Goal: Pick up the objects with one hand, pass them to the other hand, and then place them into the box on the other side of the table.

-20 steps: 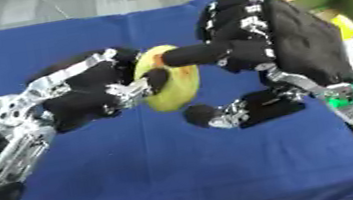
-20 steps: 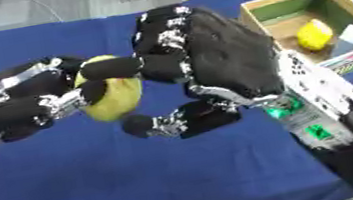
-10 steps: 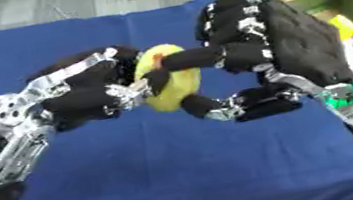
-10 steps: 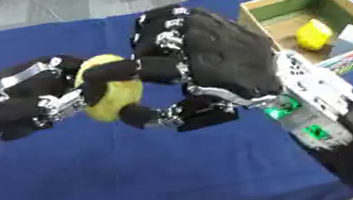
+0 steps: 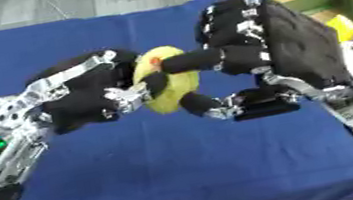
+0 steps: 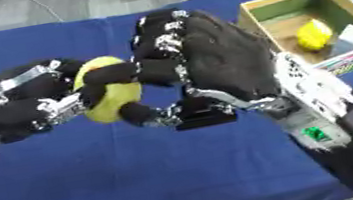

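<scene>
both robot hands, left hand (image 5: 83, 99) and right hand (image 5: 283, 49), curl around one round yellow-green fruit (image 5: 167, 87) above the blue cloth table (image 5: 139, 178); the open wooden box (image 6: 276, 10) sits far right.

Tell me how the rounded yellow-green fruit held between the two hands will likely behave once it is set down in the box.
The rounded yellow-green fruit looks smooth and curved, so it may roll a little. It keeps its shape between the left hand and right hand, so it is probably stiff, not squashy. The green-lined cardboard box has raised walls that should stop it.
</scene>
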Available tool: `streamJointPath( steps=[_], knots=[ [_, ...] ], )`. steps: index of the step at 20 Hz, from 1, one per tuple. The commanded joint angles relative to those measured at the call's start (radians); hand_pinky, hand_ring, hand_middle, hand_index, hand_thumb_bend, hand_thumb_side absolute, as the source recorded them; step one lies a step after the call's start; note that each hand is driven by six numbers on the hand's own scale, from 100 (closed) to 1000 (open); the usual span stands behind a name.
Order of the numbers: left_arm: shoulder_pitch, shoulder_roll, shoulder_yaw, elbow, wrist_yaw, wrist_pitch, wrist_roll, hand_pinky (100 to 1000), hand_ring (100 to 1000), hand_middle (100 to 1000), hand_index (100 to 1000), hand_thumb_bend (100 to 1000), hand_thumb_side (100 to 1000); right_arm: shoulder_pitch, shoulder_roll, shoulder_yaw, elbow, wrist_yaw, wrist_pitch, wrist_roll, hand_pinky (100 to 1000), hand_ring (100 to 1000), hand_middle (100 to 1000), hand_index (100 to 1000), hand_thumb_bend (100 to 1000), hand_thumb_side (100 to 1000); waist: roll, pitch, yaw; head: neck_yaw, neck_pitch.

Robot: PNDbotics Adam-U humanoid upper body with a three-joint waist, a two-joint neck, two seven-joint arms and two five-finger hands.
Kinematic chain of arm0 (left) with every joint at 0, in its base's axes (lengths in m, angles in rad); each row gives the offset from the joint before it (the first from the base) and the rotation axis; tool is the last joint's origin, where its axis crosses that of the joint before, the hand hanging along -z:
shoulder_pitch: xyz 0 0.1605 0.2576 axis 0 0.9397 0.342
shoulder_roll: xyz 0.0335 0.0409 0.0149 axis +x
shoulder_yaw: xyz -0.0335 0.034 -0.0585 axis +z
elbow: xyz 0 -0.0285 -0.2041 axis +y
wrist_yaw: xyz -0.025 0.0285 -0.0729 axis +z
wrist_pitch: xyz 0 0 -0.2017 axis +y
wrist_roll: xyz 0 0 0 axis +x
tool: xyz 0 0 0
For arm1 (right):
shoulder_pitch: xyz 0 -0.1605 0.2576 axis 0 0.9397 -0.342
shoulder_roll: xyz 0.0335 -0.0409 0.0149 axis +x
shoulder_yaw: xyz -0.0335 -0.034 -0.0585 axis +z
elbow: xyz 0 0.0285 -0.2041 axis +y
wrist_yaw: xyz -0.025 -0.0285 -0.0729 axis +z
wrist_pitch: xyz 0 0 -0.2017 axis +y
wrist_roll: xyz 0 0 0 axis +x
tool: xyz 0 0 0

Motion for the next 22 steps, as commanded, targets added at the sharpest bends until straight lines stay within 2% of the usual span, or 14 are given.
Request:
streamJointPath(
  steps=[1,10,13,22],
  knots=[
    [-0.012,0.023,0.019,-0.017,0.0,-0.015,0.0,679,566,443,521,100,295,-0.007,-0.015,-0.01,-0.021,0.009,0.004,-0.002,478,354,184,843,256,100,-0.008,-0.031,0.001,-0.002,-0.002],
    [-0.012,0.035,0.035,-0.017,-0.023,-0.057,-0.012,685,569,444,522,100,280,0.002,-0.021,-0.006,-0.021,0.016,0.01,0.03,469,347,179,852,250,100,-0.006,-0.032,0.002,-0.005,-0.002],
    [-0.013,0.035,0.038,-0.017,-0.03,-0.068,-0.017,686,570,445,522,100,279,0.002,-0.022,-0.004,-0.021,0.018,0.009,0.04,469,347,247,854,250,100,-0.006,-0.033,0.002,-0.006,-0.002],
    [-0.015,0.036,0.04,-0.017,-0.03,-0.077,-0.024,687,571,445,522,100,278,0.006,-0.024,-0.003,-0.021,0.026,0.014,0.062,463,343,255,851,218,100,-0.006,-0.033,0.004,-0.009,-0.002]
  ],
)
